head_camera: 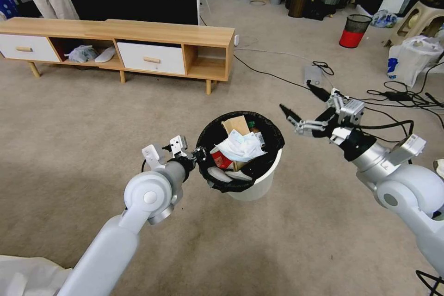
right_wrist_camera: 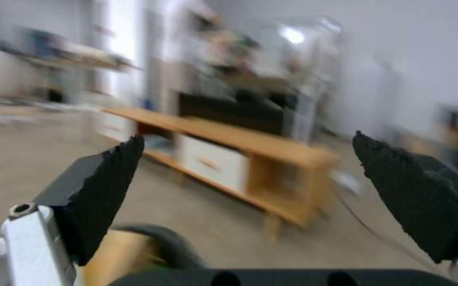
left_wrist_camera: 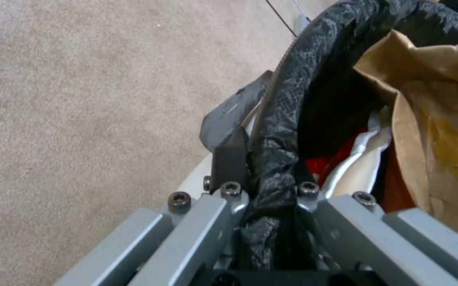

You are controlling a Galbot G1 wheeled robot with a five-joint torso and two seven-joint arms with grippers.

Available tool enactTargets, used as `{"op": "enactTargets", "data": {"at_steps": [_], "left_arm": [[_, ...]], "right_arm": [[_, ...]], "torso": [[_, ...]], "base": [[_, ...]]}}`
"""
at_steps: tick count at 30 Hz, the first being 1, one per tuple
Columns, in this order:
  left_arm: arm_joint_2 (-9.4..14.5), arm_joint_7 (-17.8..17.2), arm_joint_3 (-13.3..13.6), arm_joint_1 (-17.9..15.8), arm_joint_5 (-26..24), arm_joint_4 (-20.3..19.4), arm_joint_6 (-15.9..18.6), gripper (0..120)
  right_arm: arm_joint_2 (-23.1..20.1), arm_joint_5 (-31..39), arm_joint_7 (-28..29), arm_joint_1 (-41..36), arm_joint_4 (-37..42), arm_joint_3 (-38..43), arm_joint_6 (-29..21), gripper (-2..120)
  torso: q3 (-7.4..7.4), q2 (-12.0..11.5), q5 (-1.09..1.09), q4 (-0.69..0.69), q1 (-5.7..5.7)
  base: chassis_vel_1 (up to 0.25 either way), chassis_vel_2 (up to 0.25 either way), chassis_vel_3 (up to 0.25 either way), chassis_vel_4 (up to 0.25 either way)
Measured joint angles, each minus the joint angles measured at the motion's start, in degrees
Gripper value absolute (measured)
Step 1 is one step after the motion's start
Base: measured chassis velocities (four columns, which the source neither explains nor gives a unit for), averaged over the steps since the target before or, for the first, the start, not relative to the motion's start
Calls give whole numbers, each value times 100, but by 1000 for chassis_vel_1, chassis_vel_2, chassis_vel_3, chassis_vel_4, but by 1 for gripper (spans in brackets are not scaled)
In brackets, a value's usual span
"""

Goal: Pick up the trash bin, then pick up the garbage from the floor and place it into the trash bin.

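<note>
The left gripper (head_camera: pixel 198 153) had its two fingers (left_wrist_camera: pixel 231 161) pinched tight on the bagged rim of the one trash bin (head_camera: pixel 259 185), one finger outside the black liner (left_wrist_camera: pixel 287 99) and one inside, and the bin hung tilted at the end of that arm over the beige carpet (head_camera: pixel 92 115). The right gripper (head_camera: pixel 298 104) held its two black pads (right_wrist_camera: pixel 101 186) spread wide with nothing between them, off to the right of the bin and higher up. Inside the bin lay one brown paper bag (head_camera: pixel 236 125), one white tissue (head_camera: pixel 240 145) and something red (head_camera: pixel 221 159); behind stood one wooden TV cabinet (head_camera: pixel 138 37) with two white drawers.
</note>
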Motion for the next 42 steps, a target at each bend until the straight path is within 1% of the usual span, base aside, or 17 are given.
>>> {"op": "enactTargets", "data": {"at_steps": [1, 2, 3, 4, 5, 6, 8, 10, 16, 21, 27, 29, 33, 35, 38, 41, 42], "left_arm": [[0, 0, 0, 0, 0, 0, 0, 3], [-1, 2, 0, -4, 0, 3, 1, 3], [-1, 2, 0, -4, 0, 3, 1, 3], [-2, 7, 0, -5, 0, 2, 2, 3], [0, 21, -11, -3, 0, 2, 6, 3], [0, 21, -11, -3, 0, 2, 6, 3], [23, 61, -52, 14, 6, -10, 13, 3], [38, 79, -74, 19, 11, -12, 17, 3], [32, 105, -162, 40, 3, -30, 17, 3], [37, 126, -202, 73, 9, -28, 17, 3], [58, 196, -259, 77, 26, -36, 17, 3], [76, 226, -328, 99, 32, -36, 17, 3], [85, 268, -371, 129, 36, -36, 17, 3], [106, 322, -458, 176, 6, -35, 9, 3], [128, 325, -486, 187, -19, -34, 9, 3], [167, 338, -567, 204, -54, -10, 9, 3], [167, 338, -567, 204, -54, -10, 9, 3]], "right_arm": [[0, 0, 0, 0, 0, 0, 0, 100], [96, 233, 1109, 11, 172, -37, -701, 100], [96, 233, 1109, 11, 172, -37, -701, 100], [158, 422, 1649, 26, 240, -78, -1017, 100], [274, 699, 2482, 42, 292, -125, -1426, 100], [274, 699, 2482, 42, 292, -125, -1426, 100], [423, 831, 3216, -52, 285, -107, -1754, 100], [465, 831, 3386, -154, 279, -68, -1820, 100], [586, 765, 3529, -407, 272, 43, -1878, 100], [654, 648, 3469, -569, 162, 138, -1849, 100], [754, 408, 3154, -890, -37, 350, -1688, 100], [827, 82, 2909, -1135, -232, 463, -1452, 100], [868, -55, 2758, -1340, -325, 559, -1341, 100], [952, -317, 2444, -1564, -457, 712, -1112, 100], [973, -408, 2322, -1640, -490, 778, -1060, 100], [1036, -858, 1935, -1845, -705, 999, -763, 100], [1036, -858, 1935, -1845, -705, 999, -763, 100]], "torso": [[0, 0, 0, 0, 0], [0, 0, -1, -1, 0], [0, 0, -1, -1, 0], [0, 0, -1, -1, 0], [0, 0, 1, -1, 0], [0, 0, 1, -1, 0], [0, 0, 0, 0, 0], [0, 0, 0, 0, 0], [0, 0, 0, -1, 0], [0, 0, 0, 0, 0], [0, 0, 0, -1, 0], [0, 0, 0, 0, 0], [0, 0, 0, -1, 0], [0, 0, 1, -1, 0], [0, 0, 0, 0, 0], [0, 0, 0, 0, 0], [0, 0, 0, 0, 0]], "base": [[0, 0, 0, 0], [0, 0, 0, 0], [0, 0, 0, 0], [0, 0, 0, 0], [0, 0, 0, 0], [0, 0, 0, 0], [0, 0, 0, 0], [0, 0, 0, 0], [0, 0, 0, 0], [0, 0, 0, 0], [0, 0, 0, 0], [0, 0, 0, 0], [0, 0, 0, 0], [0, 0, 0, 0], [0, 0, 0, 0], [0, 0, 0, 0], [0, 0, 0, 0]]}}
